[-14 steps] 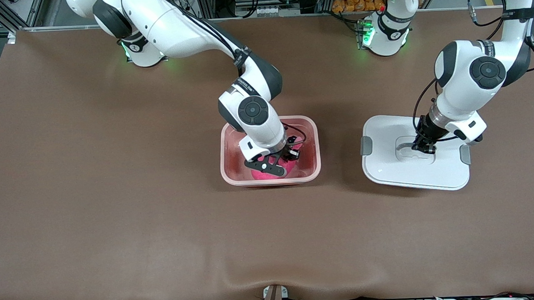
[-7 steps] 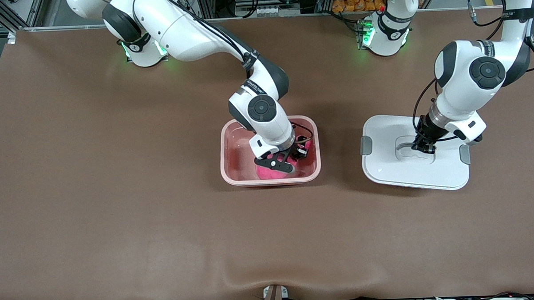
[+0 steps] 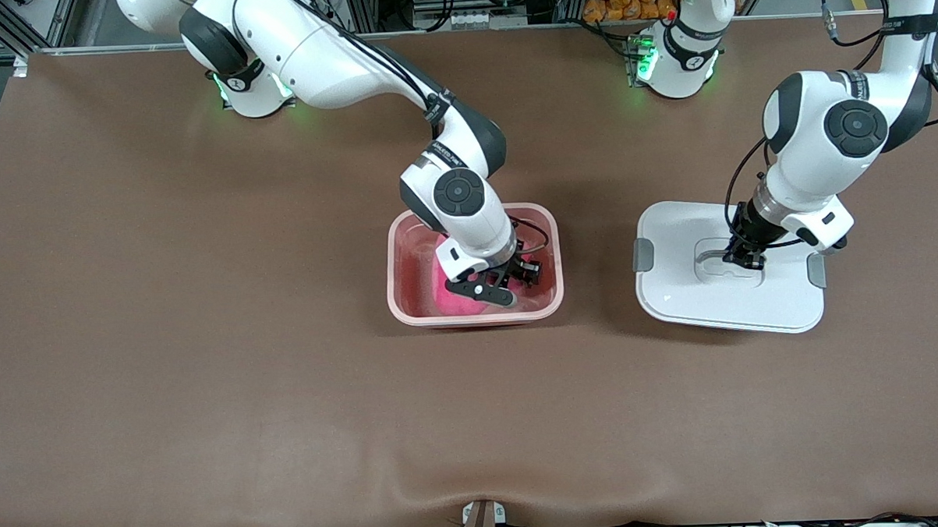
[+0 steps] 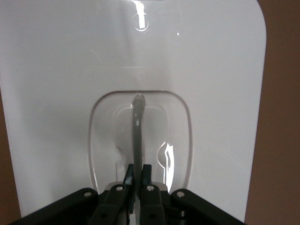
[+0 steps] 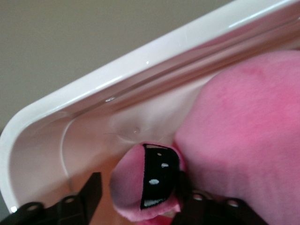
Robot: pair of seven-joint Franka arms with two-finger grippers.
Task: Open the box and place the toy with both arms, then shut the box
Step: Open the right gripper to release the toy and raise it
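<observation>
The toy (image 3: 458, 283), a soft, light plush, lies inside the box (image 3: 397, 260), where the right gripper (image 3: 492, 288) hangs with fingers spread around it. Beside the box, the left gripper (image 3: 742, 258) pinches the lid (image 3: 676, 276) by its stiff central handle (image 4: 137, 131); bare table (image 3: 206, 343) surrounds both.
</observation>
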